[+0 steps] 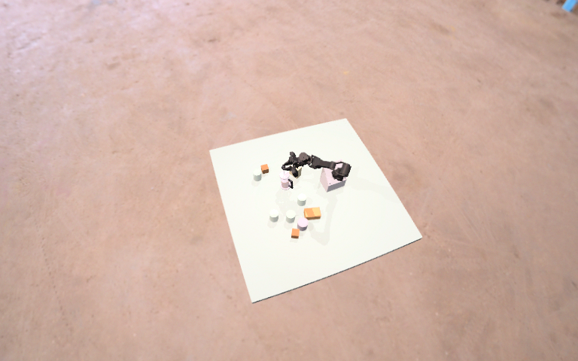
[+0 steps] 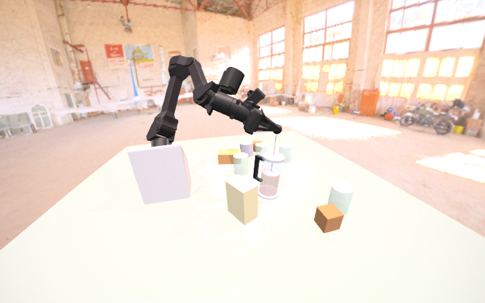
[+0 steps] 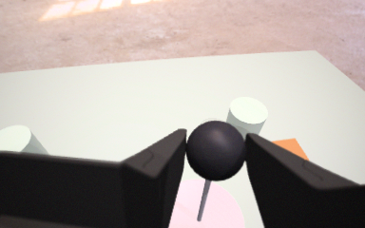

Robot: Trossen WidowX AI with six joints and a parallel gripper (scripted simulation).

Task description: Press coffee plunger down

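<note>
In the wrist view, the gripper point(image 3: 215, 151) was closed on the black plunger knob point(image 3: 215, 149), with one dark finger point(image 3: 159, 163) pressed against each side of the ball. A thin grey rod point(image 3: 204, 200) ran down from the knob to the pale pink lid point(image 3: 223, 209) directly below. Beyond the knob stood a pale green cylinder point(image 3: 246, 115) and, beside it, an orange cube point(image 3: 291, 147) partly hidden by the right-hand finger. In the exterior view, the coffee press point(image 2: 269, 175) stood upright on the white table point(image 2: 143, 257), its black handle point(image 2: 256, 168) facing the arm, with a cream block point(image 2: 242, 199) just beside it. The arm's base rested on a white box point(image 2: 160, 173), off to the left.
</note>
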